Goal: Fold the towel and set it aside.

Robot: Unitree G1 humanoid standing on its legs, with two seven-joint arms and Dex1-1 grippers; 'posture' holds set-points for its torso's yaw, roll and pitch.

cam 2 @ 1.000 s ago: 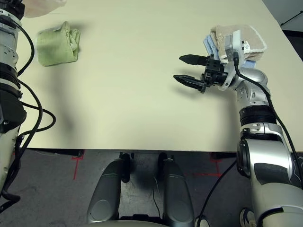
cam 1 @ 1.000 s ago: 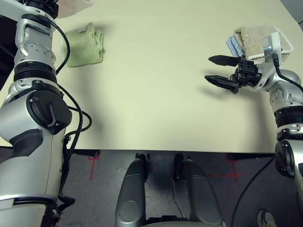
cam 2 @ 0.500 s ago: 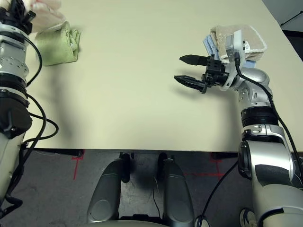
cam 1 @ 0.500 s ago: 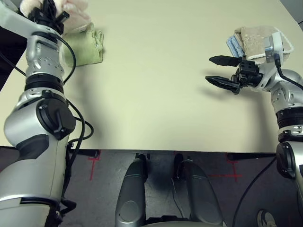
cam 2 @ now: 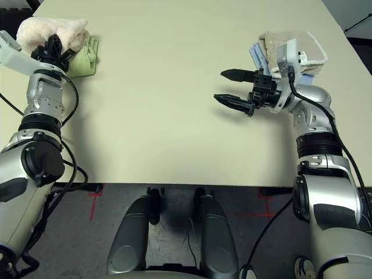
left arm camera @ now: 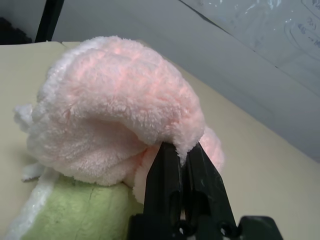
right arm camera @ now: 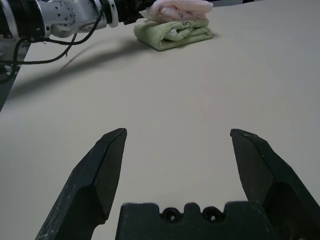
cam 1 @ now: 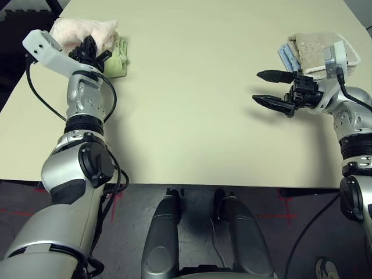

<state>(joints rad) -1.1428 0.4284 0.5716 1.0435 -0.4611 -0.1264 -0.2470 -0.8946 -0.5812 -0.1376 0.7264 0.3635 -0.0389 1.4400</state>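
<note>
since a second ago the left arm has swung down and into view, bringing the pink towel (cam 1: 87, 32) from above the picture's top edge to the far left corner of the desk (cam 1: 192, 99), where it now sits bundled on top of the folded green towel (cam 1: 119, 58); the right arm has not moved. the left gripper (left arm camera: 181, 157) has its fingers pressed together on a fold of the pink towel, and in the left wrist view the cloth bulges over and beyond the fingertips, its underside resting on the green towel just beneath them. the folding looks finished, and the step in hand seems to be the setting aside: the bundle is being placed on the pile at the far left corner. the next move probably calls for the left fingers to part and draw back along their own line without dragging the fold open or tugging the pink towel off the green one; a snag of terry on the fingertips could undo the bundle. the right gripper (cam 1: 272, 88) hovers over the right side of the desk with its fingers wide apart and nothing between them, just in front of the stack of beige and blue towels (cam 1: 308, 49) near the far right corner.
</note>
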